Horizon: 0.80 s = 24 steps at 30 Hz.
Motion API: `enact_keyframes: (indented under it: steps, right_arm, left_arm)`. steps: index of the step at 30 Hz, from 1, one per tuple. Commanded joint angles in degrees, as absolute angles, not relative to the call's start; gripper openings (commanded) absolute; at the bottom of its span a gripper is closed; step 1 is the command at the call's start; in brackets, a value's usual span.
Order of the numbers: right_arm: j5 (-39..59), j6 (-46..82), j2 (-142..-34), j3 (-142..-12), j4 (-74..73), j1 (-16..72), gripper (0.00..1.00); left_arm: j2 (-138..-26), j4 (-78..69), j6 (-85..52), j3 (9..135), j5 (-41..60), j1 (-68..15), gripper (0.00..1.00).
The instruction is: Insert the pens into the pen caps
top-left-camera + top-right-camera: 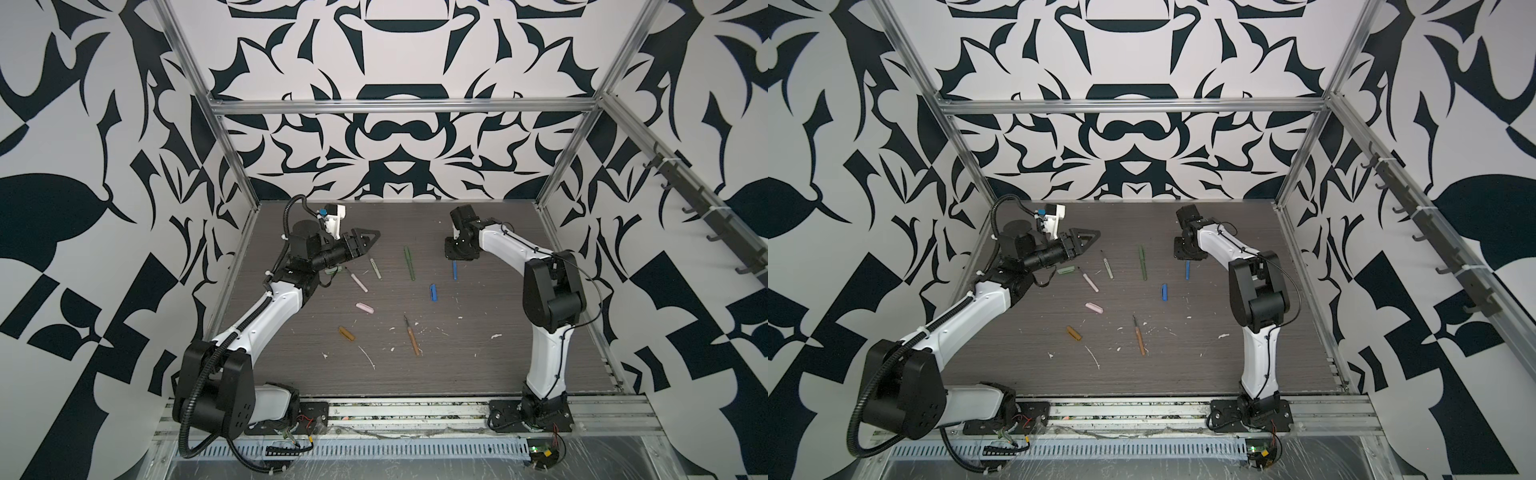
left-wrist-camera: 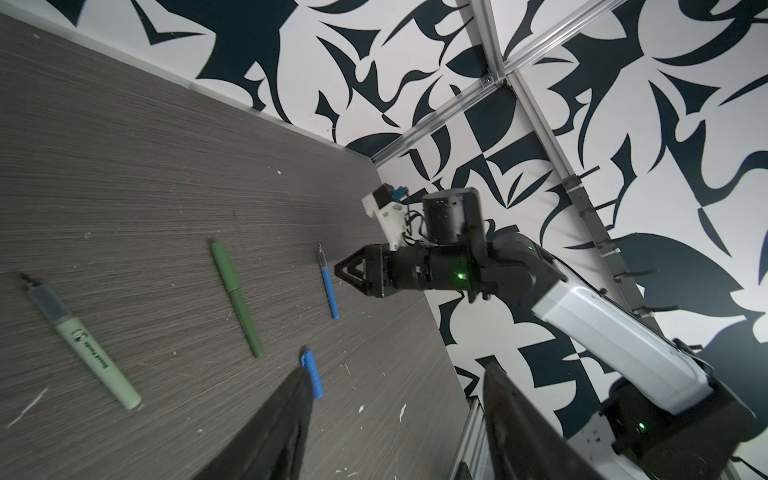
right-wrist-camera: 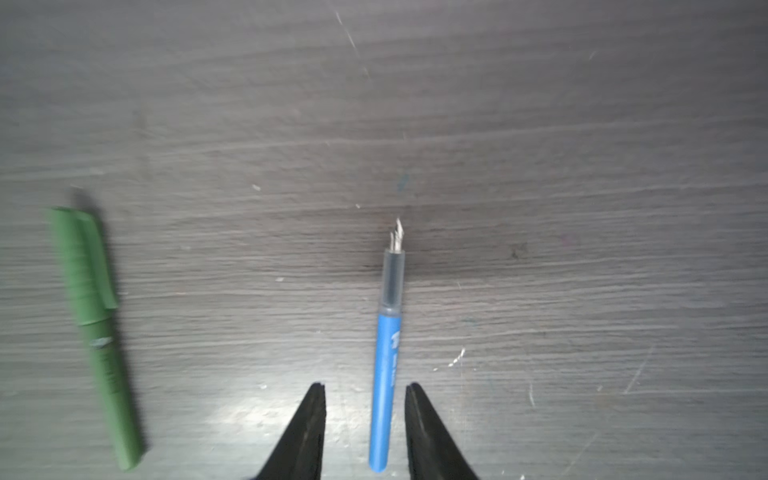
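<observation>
Right wrist view sets our right claw (image 3: 365, 386) astride the blue pen (image 3: 386, 374). Its jaws are parted a little, one on each side of the barrel with surface showing in both gaps, so we grip nothing. Our left claw (image 2: 397, 370) stands wide apart and bare, raised over the back-left of the surface (image 1: 478, 353). We judge the task about one fifth done. The dark green pen (image 3: 104, 374) already wears the dark green cap (image 3: 81, 257). The blue pen lies uncapped on the surface, with the blue cap (image 1: 433, 292) near it, toward the front. Also left are the pale green pen (image 1: 375, 268), the pale green cap (image 1: 1066, 270) partly under our left arm, the pink pen (image 1: 356, 279), the pink cap (image 1: 365, 308), the orange-brown pen (image 1: 412, 335) and the orange-brown cap (image 1: 346, 333), none of them joined. For room, the blue pen has bare surface on its right as far as the aluminium frame (image 1: 552, 199), and the capped dark green pen lies well apart on its other side. The pink and pale green pens lie near each other beside our left arm, which looks tighter. The front strip holds only white flecks (image 1: 368, 357).
</observation>
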<state>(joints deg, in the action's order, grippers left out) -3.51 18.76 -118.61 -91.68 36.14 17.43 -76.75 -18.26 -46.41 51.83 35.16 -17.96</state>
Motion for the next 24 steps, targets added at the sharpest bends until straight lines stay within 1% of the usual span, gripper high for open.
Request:
enact_keyframes:
  steps: [1,5,9,14,19,24]
  right_arm:
    - [-4.3,17.4,-119.8,-95.5,39.5,16.8,0.35]
    - [-4.0,17.4,-122.6,-97.7,40.6,16.1,0.3]
    - [-1.8,17.8,-124.0,-98.0,40.5,15.5,0.15]
    - [-1.5,18.7,-121.8,-95.7,39.1,15.4,0.05]
    - [1.6,20.5,-113.8,-89.5,33.1,15.3,0.04]
    - [5.8,25.9,-99.2,-79.2,23.7,16.7,0.04]
  left_arm:
    - [-77.6,-19.5,-45.4,54.2,36.7,-18.9,0.68]
    - [-78.3,-19.4,-45.5,54.4,37.2,-19.5,0.67]
    - [-78.4,-19.4,-45.5,54.6,37.3,-19.6,0.67]
    - [-78.3,-19.4,-45.5,54.7,37.7,-19.6,0.67]
    - [-79.3,-21.3,-45.5,55.2,40.7,-20.2,0.67]
    - [-80.1,-27.4,-44.9,53.8,44.1,-22.6,0.67]
